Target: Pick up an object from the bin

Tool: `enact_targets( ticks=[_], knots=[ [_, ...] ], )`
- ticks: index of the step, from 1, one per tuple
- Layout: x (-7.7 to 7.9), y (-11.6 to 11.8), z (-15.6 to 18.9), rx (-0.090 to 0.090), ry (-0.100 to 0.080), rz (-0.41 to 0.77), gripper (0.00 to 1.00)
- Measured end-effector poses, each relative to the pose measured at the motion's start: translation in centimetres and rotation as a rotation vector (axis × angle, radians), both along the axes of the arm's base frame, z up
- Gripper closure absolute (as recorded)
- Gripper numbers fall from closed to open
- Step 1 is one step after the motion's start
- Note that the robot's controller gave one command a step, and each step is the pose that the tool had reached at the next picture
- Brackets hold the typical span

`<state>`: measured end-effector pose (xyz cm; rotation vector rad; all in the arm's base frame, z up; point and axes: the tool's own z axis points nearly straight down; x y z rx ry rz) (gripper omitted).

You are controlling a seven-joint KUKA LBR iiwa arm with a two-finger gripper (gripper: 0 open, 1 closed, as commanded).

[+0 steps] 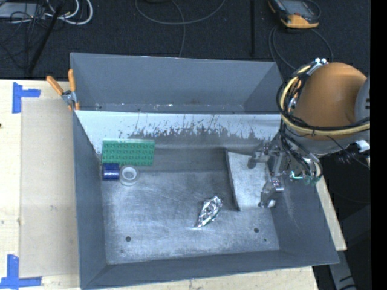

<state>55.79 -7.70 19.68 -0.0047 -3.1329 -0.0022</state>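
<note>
Currently the gripper (269, 196) hangs at centre-right, near the bin (302, 228) wall; open or clenched, I cannot tell. The crumpled foil scrap (209, 211) lies lower-centre, apart. Descending here risks scraping the wall.

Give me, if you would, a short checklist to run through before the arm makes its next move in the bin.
1. Gripper inside the bin, low by its right wall in the view: ok.
2. Gripper free of any load: cannot tell.
3. Gripper above a loose thing: ok; the nearest, a flat light-grey plate, lies right at its fingers.
4. Foil piece clear of neighbours on the bin floor: ok.
5. Green studded plate, blue cylinder and clear ring grouped at the far left side, away from the gripper: ok.
</note>
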Motion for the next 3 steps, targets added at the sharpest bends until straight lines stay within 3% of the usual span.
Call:
enact_targets(
  ticks=[1,2,3],
  knots=[
    [-1.9,9.0,-12.8,0.0,-0.009,0.044,0.0],
    [-1.5,8.9,-12.2,0.0,-0.019,0.044,1.0],
    [-0.3,8.4,2.1,-0.001,-0.016,0.475,1.0]
  ],
)
